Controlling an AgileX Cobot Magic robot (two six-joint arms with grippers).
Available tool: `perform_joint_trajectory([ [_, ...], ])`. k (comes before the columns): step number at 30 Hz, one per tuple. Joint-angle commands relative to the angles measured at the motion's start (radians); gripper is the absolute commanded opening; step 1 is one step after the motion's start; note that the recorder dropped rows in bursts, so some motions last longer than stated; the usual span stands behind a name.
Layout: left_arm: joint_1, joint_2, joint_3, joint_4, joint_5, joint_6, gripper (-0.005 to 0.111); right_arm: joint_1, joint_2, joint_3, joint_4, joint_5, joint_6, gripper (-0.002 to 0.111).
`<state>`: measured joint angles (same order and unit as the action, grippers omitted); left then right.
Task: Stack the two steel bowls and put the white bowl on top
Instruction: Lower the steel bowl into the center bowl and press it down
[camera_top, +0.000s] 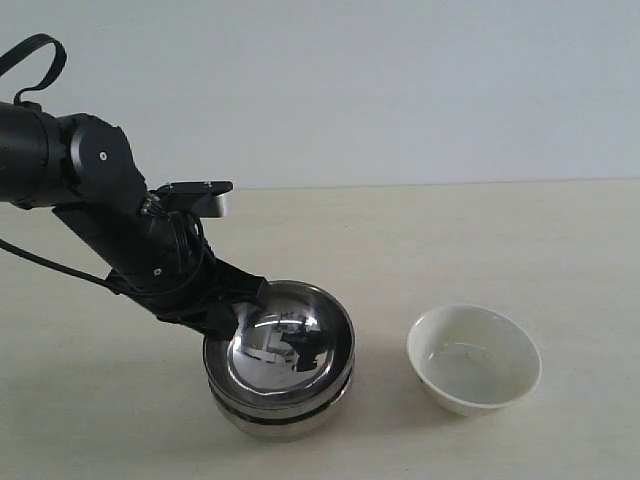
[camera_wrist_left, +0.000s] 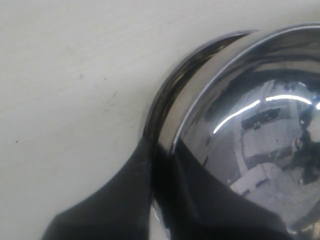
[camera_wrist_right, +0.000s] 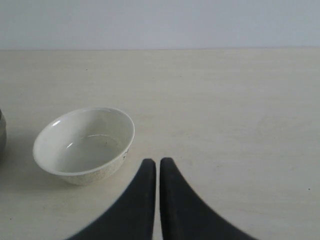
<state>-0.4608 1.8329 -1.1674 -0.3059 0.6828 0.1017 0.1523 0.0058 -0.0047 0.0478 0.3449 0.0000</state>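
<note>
The two steel bowls sit nested on the table: the upper steel bowl (camera_top: 290, 345) (camera_wrist_left: 250, 125) rests slightly tilted inside the lower steel bowl (camera_top: 280, 418) (camera_wrist_left: 170, 95). My left gripper (camera_top: 235, 305) (camera_wrist_left: 160, 150) is shut on the upper bowl's left rim, one finger outside and one inside. The white bowl (camera_top: 474, 358) (camera_wrist_right: 85, 145) stands upright and empty to the right of the stack. My right gripper (camera_wrist_right: 157, 162) is shut on nothing, hovering over bare table beside the white bowl; the exterior view does not show it.
The pale table (camera_top: 450, 240) stretches back to a plain light wall (camera_top: 400, 80). The black left arm (camera_top: 90, 190) reaches in from the left, with a cable trailing behind it. A sliver of the steel stack (camera_wrist_right: 1, 135) shows at the edge of the right wrist view.
</note>
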Motion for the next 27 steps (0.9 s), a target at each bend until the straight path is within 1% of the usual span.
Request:
perform_joint_trajectory([
  [1, -0.002, -0.010, -0.003, -0.012, 0.001, -0.013, 0.004, -0.004, -0.006, 0.005, -0.006, -0.003, 0.000, 0.000],
  [3, -0.002, -0.009, -0.003, -0.012, 0.002, -0.013, 0.005, -0.004, -0.006, 0.005, -0.006, -0.003, 0.000, 0.000],
  [5, -0.002, -0.006, -0.003, -0.012, 0.005, -0.013, 0.013, -0.004, -0.006, 0.005, -0.006, -0.003, 0.000, 0.000],
  [8, -0.002, -0.002, -0.003, -0.012, 0.005, -0.013, 0.032, -0.004, -0.006, 0.005, -0.006, -0.003, 0.000, 0.000],
  [10, -0.002, 0.000, -0.003, -0.012, 0.005, -0.013, 0.038, -0.004, -0.006, 0.005, -0.006, -0.003, 0.000, 0.000],
  [16, -0.002, -0.004, -0.007, -0.008, 0.002, -0.013, 0.038, -0.004, -0.006, 0.005, -0.006, -0.003, 0.000, 0.000],
  [19, -0.002, -0.018, -0.018, 0.041, 0.004, -0.016, 0.038, -0.004, -0.006, 0.005, -0.006, -0.003, 0.000, 0.000],
  [27, -0.002, -0.052, -0.035, 0.092, 0.014, -0.021, 0.038, -0.004, -0.006, 0.005, -0.006, -0.003, 0.000, 0.000],
])
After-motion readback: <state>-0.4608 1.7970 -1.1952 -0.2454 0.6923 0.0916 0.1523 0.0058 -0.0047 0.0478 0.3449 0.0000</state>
